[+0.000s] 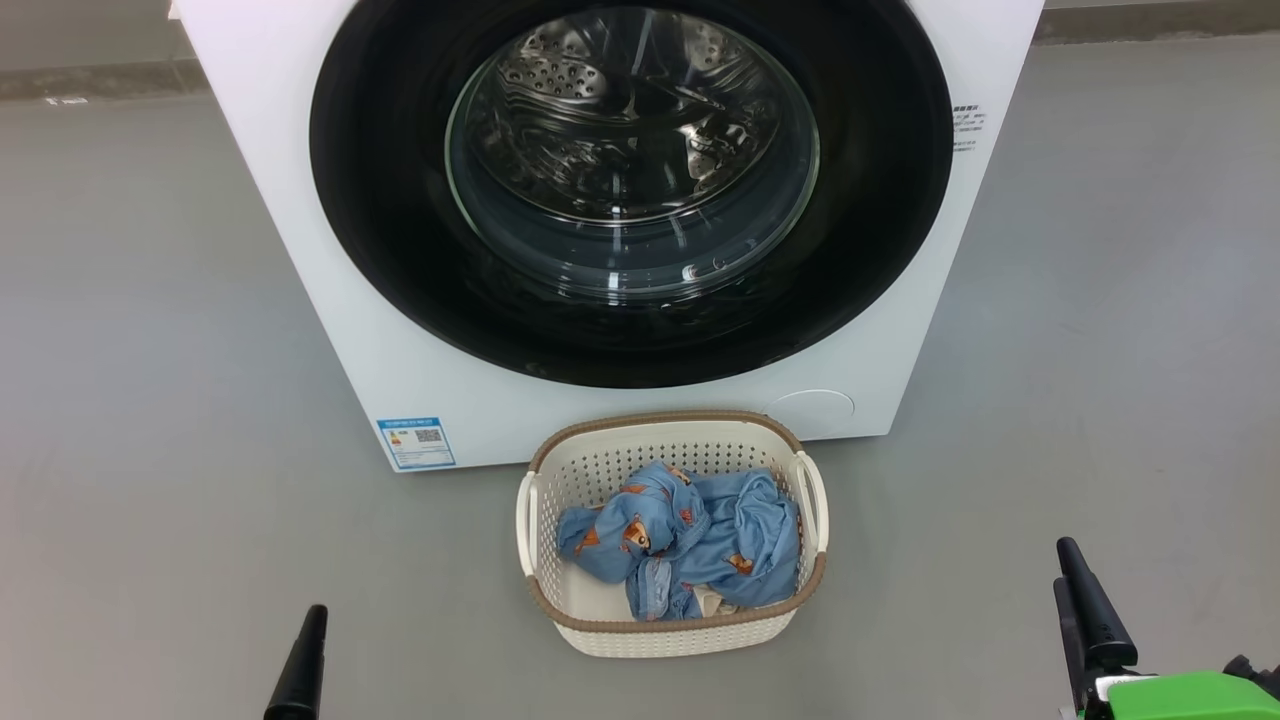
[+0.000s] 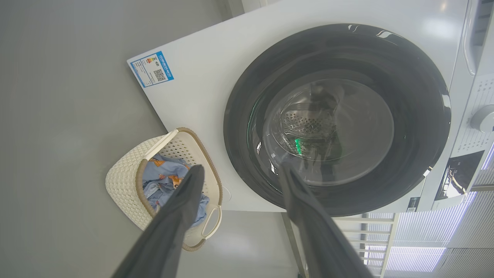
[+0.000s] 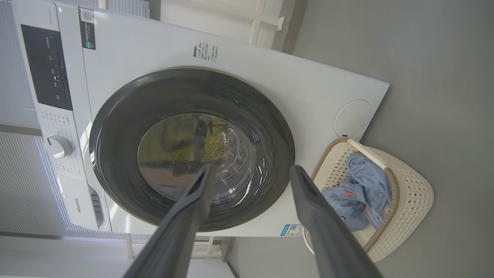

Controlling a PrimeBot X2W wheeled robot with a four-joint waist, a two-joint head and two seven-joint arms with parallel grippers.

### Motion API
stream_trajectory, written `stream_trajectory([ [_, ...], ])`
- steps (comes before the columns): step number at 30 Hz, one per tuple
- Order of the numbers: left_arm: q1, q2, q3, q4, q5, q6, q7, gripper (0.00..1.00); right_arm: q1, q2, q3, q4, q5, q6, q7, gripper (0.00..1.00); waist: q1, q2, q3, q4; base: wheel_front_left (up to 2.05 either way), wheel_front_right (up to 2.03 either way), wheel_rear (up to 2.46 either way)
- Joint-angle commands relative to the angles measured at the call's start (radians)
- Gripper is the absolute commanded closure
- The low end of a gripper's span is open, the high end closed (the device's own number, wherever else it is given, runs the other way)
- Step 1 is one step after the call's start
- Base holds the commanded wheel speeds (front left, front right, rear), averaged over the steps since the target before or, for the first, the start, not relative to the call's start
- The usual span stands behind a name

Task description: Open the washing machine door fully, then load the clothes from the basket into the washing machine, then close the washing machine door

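My left pincer (image 2: 240,167) and right pincer (image 3: 251,168) wide, empty; door (image 1: 400,250) stiff, slick, I'd hook its rim; clothes (image 1: 740,530) soft.

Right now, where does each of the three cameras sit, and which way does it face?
Head view: on the head, facing forward and down at the washer, its shut door and the basket of clothes; dark fingers show at both lower corners.
Left wrist view: on the left wrist, looking along the open left claw toward door and basket.
Right wrist view: on the right wrist, looking along the open right claw at the same.
All three share door, basket and clothes.
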Motion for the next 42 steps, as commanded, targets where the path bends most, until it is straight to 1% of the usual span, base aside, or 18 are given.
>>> stream_trajectory([
  [1,-0.026,0.016,0.01,-0.037,0.035,-0.001,-0.01,0.0,-0.017,-0.015,0.016,-0.033,-0.029,0.001,-0.014,0.0,-0.0001,-0.0001,0.0,0.0,0.0,0.0,0.0],
  [18,-0.028,0.029,0.0,-0.081,0.284,-0.002,-0.052,0.0,-0.02,-0.043,0.061,-0.041,-0.234,0.001,-0.057,0.0,-0.0001,-0.0001,0.007,0.003,0.0,0.0,0.0],
  [42,-0.022,0.026,0.001,-0.131,0.644,-0.003,-0.116,0.0,-0.025,-0.085,0.138,-0.033,-0.524,0.001,-0.121,0.0,-0.0001,-0.0001,0.007,0.01,0.0,0.0,0.0],
])
